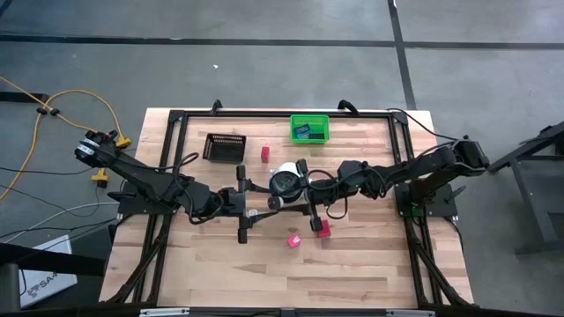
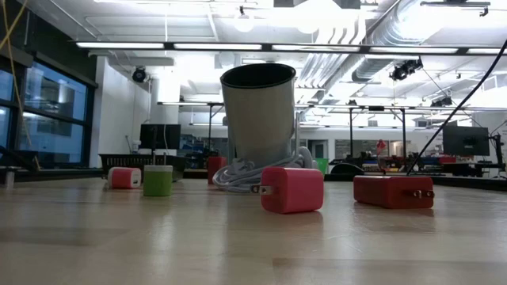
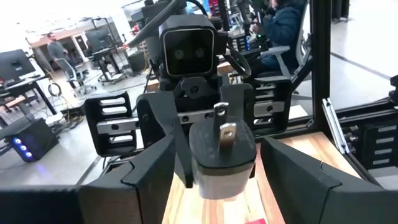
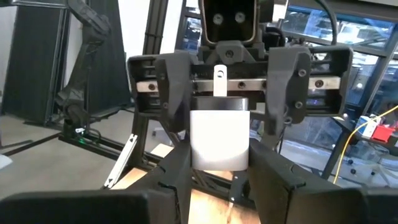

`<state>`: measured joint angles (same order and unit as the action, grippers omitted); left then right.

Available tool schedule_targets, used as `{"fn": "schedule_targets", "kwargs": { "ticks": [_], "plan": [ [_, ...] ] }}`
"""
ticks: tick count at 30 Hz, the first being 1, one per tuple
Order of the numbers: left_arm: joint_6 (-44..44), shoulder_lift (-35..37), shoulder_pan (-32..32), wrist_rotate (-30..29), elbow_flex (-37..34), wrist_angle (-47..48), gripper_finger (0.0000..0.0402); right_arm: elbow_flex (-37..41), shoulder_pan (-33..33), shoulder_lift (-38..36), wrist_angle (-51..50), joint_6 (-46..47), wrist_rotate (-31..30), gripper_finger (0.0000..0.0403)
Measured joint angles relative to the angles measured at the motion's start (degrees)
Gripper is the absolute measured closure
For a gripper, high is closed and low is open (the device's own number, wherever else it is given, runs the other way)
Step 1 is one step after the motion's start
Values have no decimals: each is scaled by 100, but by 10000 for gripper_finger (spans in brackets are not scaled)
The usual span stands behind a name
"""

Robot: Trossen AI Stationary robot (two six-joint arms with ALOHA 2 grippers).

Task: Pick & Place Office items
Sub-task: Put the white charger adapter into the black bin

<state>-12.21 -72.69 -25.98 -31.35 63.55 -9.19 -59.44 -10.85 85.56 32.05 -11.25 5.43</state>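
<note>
A white plug adapter [image 3: 221, 165] with a dark pronged face hangs above the table's middle, with my right gripper [image 4: 219, 171] shut on it. My left gripper [image 3: 217, 186] faces it, open, and its fingers [image 4: 171, 87] stand on either side of the adapter with small gaps. In the high view both grippers meet at the adapter [image 1: 275, 202]. Below, a grey cup [image 2: 260, 119] stands upright on the table with a white cable coiled at its base. Red blocks [image 1: 323, 229] [image 1: 264, 153] and a pink block [image 1: 293, 239] lie flat on the wood. My right gripper pinches the adapter's white body [image 4: 217, 155] between its two fingers, one on each side. The fingers come in level from the table's right. The adapter is lifted clear of the table, its dark face and prongs [image 3: 224, 124] turned toward the left gripper.
A green bin [image 1: 309, 129] with small blue pieces sits at the far edge, and a black mesh tray [image 1: 224, 147] lies to its left. A green block [image 2: 158, 180] and a pink one [image 2: 124, 177] show in the low view. A black frame rims the table.
</note>
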Motion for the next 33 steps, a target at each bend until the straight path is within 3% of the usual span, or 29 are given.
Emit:
{"fn": "schedule_targets", "kwargs": {
  "ticks": [25,33],
  "plan": [
    [-45,0,0,9,0,-35,176,0,-2,0,39,-4,31,288],
    [-39,0,0,13,0,-38,232,0,-2,0,39,-3,29,289]
  ]
}}
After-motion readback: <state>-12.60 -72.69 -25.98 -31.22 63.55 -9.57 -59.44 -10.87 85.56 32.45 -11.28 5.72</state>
